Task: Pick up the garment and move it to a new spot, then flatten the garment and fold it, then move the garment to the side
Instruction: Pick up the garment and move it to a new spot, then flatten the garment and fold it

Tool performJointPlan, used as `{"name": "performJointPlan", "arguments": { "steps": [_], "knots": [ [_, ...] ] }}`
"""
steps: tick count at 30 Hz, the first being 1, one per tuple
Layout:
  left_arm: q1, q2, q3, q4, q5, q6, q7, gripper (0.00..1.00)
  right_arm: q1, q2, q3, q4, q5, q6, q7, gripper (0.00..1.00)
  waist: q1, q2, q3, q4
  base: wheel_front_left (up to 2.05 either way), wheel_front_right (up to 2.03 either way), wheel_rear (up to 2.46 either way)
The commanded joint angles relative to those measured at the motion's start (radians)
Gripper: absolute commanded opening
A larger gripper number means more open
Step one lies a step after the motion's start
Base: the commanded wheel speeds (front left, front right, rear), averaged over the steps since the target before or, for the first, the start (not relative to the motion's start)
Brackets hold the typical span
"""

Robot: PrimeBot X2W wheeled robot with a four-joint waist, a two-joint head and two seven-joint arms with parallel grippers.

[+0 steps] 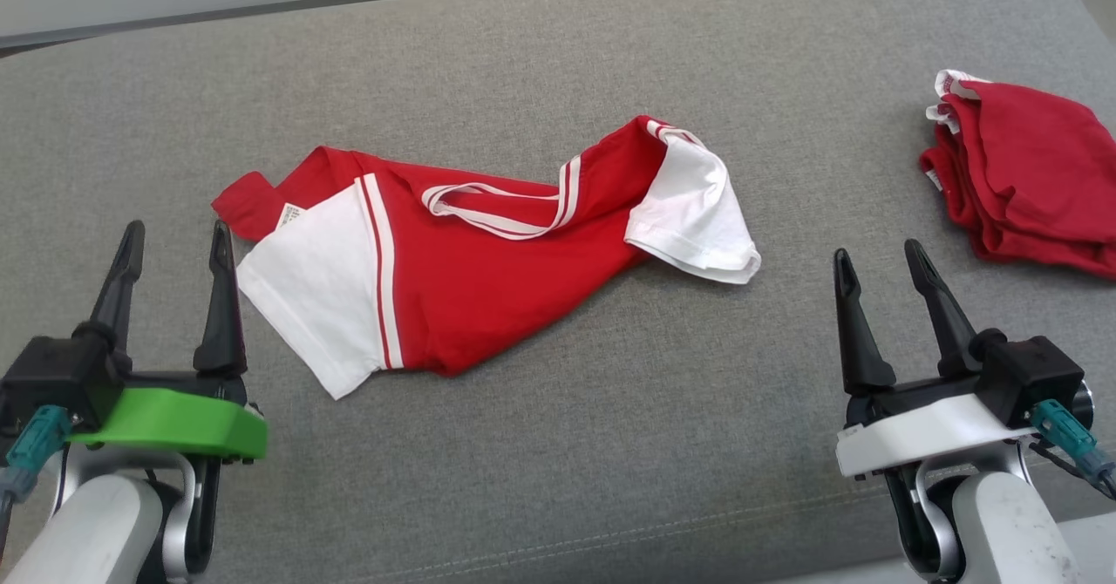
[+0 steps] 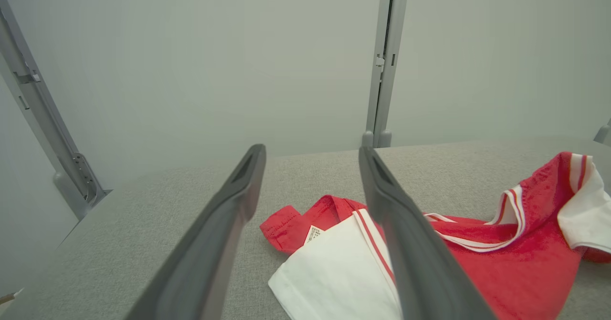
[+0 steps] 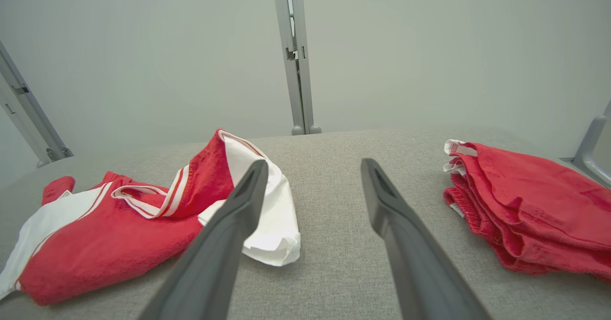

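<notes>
Garment [image 1: 471, 288] to lift: pinch its 2 white sleeves [image 1: 314, 296] with left gripper [image 1: 177, 228] and right gripper [image 1: 877, 250], both spread wide and empty, clear of the folded pile [image 1: 1029, 183].

The red-and-white garment [image 1: 475, 253] lies crumpled and unfolded on the grey cushion [image 1: 610, 410].

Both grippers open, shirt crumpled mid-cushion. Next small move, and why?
Probably advance the left gripper onto the white sleeve of the red shirt. That sleeve lies just ahead of its open fingers, nothing is held, and the shirt lies bunched, so pickup likely comes first.
</notes>
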Motion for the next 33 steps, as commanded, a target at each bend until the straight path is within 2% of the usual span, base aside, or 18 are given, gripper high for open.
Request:
{"name": "performJointPlan", "arguments": {
  "steps": [1,15,18,23,33],
  "knots": [
    [0.023,0.007,0.003,-0.006,0.006,-0.006,-0.006,1.00,0.013,-0.002,-0.001,0.001,-0.004,-0.001,0.003,1.00,0.0000,0.0000,-0.020,0.012,0.00,0.00,0.00],
    [0.206,0.003,0.026,-0.036,0.024,-0.008,-0.006,1.00,0.121,-0.002,-0.001,-0.035,-0.001,-0.001,0.053,1.00,0.0000,0.0000,-0.135,0.034,0.00,0.00,0.00],
    [0.221,-0.010,0.038,-0.033,0.014,-0.029,-0.006,1.00,0.141,0.001,0.001,-0.043,0.001,-0.001,0.064,1.00,0.0000,0.0000,-0.155,0.041,0.00,0.00,0.00],
    [0.229,-0.057,0.094,-0.011,0.002,-0.089,-0.005,1.00,0.161,0.004,0.005,-0.056,0.004,-0.001,0.075,1.00,0.0000,0.0000,-0.177,0.051,0.00,0.00,0.00],
    [0.252,-0.159,0.220,0.064,0.066,-0.173,-0.005,1.00,0.169,0.004,0.002,-0.065,0.001,-0.001,0.085,1.00,0.0000,0.0000,-0.190,0.064,0.00,0.00,0.00]
  ]
}}
